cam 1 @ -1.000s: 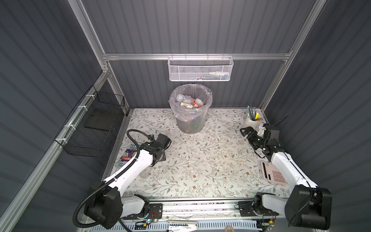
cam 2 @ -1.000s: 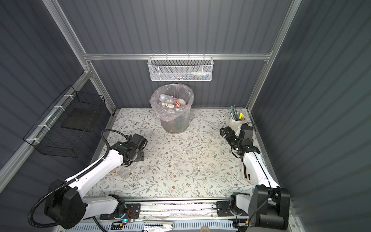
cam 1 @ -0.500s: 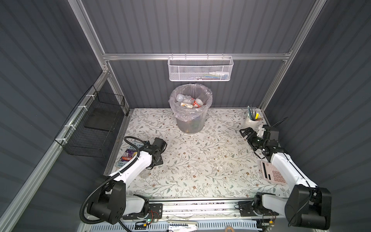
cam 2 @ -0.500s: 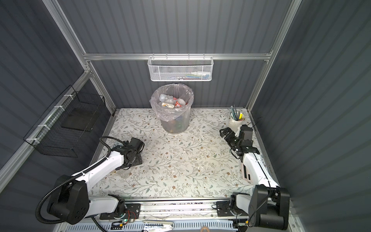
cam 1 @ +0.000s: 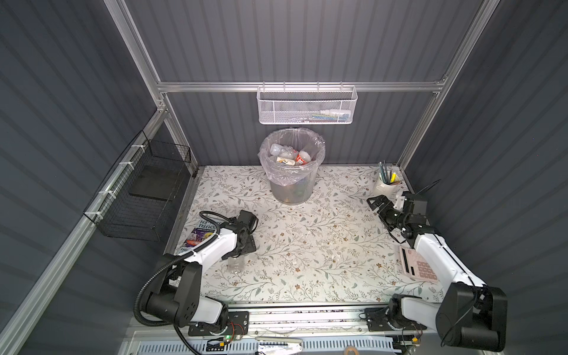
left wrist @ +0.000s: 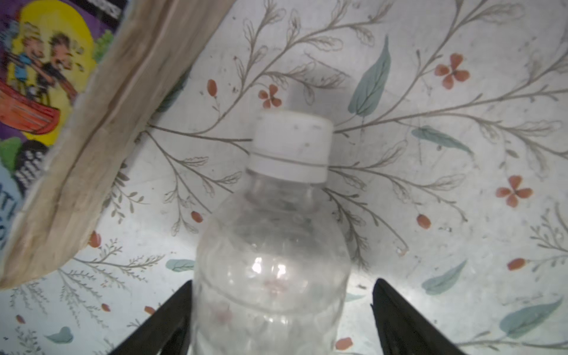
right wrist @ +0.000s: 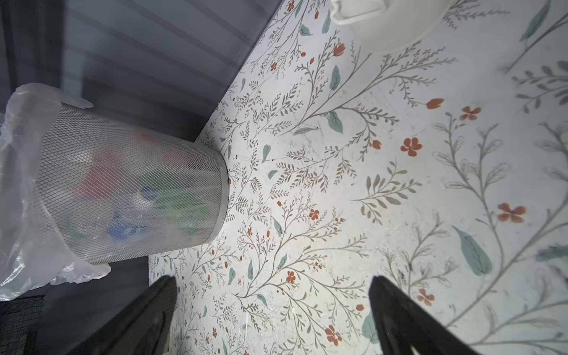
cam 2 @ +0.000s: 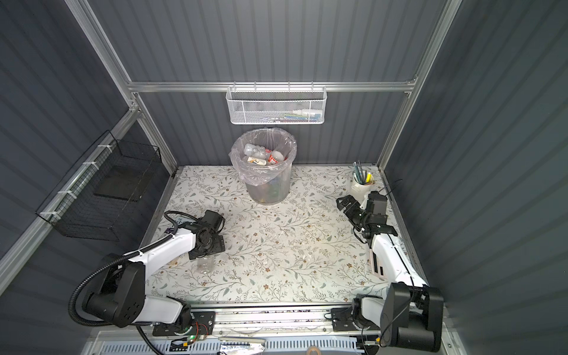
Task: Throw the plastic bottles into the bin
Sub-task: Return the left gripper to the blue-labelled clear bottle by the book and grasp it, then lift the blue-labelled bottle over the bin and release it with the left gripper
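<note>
Left wrist view: open jaws of left gripper (left wrist: pixel 282 284) straddle clear bottle (left wrist: pixel 270 246), one touching, not clamped;
Handling: looks empty, light, slick, crushable; take mid-body, gently;
Right gripper (right wrist: pixel 272 278): wide, empty

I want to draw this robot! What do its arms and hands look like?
The left arm and right arm are smooth white tubes joined by chunky black joints. A ribbed black hose loops along the left arm. The left hand and right hand are black, each with two flat, pointed fingers.
</note>
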